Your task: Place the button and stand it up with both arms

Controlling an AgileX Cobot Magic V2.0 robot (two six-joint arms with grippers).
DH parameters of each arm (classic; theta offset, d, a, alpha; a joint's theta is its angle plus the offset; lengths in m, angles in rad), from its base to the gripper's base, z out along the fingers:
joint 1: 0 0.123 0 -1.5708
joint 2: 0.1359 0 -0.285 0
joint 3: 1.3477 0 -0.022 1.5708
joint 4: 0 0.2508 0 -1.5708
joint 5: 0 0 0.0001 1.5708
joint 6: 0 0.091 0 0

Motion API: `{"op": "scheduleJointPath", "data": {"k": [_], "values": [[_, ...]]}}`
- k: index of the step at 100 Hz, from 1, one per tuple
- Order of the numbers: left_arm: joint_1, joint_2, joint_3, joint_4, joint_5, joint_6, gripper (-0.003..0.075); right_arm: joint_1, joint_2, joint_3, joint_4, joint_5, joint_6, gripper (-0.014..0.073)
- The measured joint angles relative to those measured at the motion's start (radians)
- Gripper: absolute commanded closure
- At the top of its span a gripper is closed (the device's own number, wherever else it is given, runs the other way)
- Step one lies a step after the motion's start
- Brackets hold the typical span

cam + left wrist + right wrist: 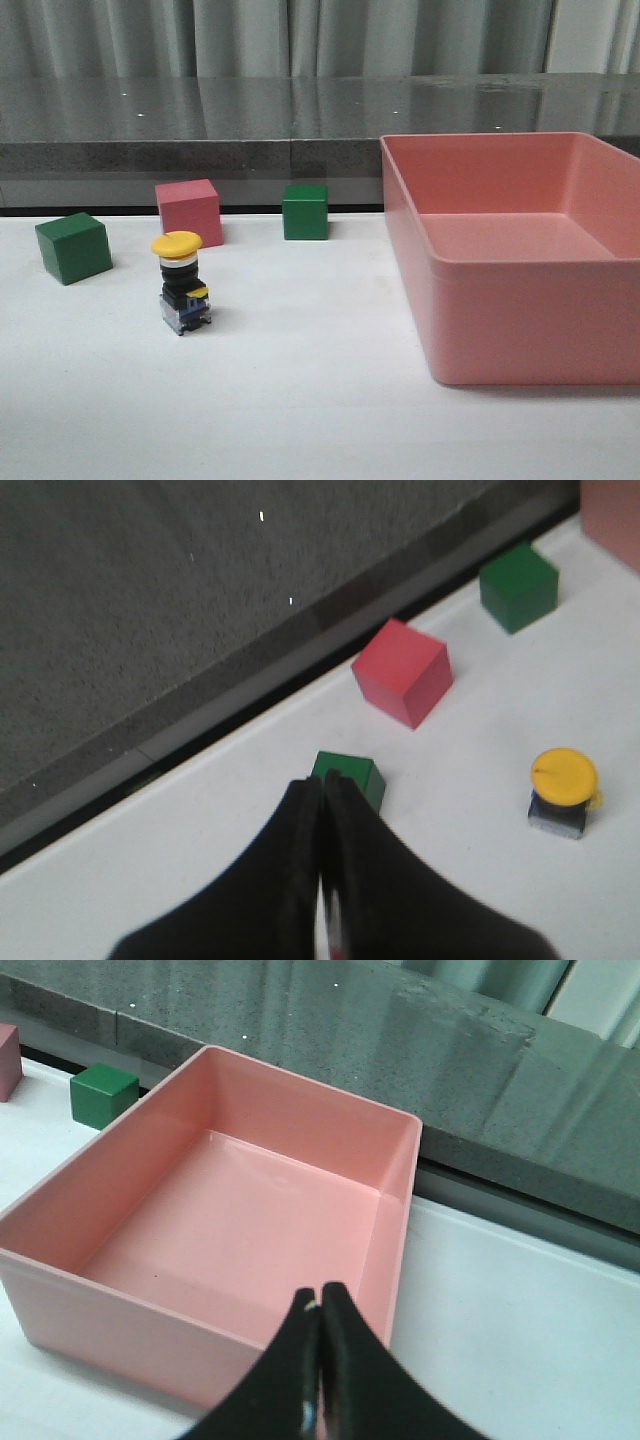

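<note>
Nearest the robot, the white table (300, 400) is bare along its front strip, giving open room ahead of the button (181, 283) and to its right as far as the pink tray (520, 330). The button stands upright on its clear block base, yellow cap on top, on the left half of the table, touching nothing. A wide gap of bare surface separates it from the tray's left wall.

Behind it to the left sits a green cube (73, 247); behind it, just to the right, a pink cube (189, 212); further right at the table's rear edge, a second green cube (305, 211). All three are apart from one another and from the button. The tray's far rim reaches the table's rear edge, and its right side runs out of frame. Beyond the edge lies a dark stone ledge (200, 120), then grey curtains (300, 35).

The left gripper (322, 800) has its fingers pressed together with nothing between them, above the near green cube. The right gripper (318, 1315) is likewise closed and empty, over the tray's near wall.
</note>
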Motion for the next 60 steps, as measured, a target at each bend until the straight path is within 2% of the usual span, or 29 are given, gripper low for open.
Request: {"op": "scheduleJointPath", "data": {"k": [22,42,49,60], "values": [[0.002,-0.438,0.354,-0.041,-0.224,0.000,0.0740,0.000,0.000,0.000,0.000,0.000,0.000,0.0655],[0.002,-0.822,0.605,-0.044,-0.313,-0.004,0.0740,0.000,0.000,0.000,0.000,0.000,0.000,0.0655],[0.002,-0.907,0.659,-0.044,-0.322,-0.008,0.0740,0.000,0.000,0.000,0.000,0.000,0.000,0.0655],[0.002,-0.929,0.707,-0.045,-0.322,-0.010,0.0740,0.000,-0.002,0.000,0.000,0.000,0.000,0.0655]]}}
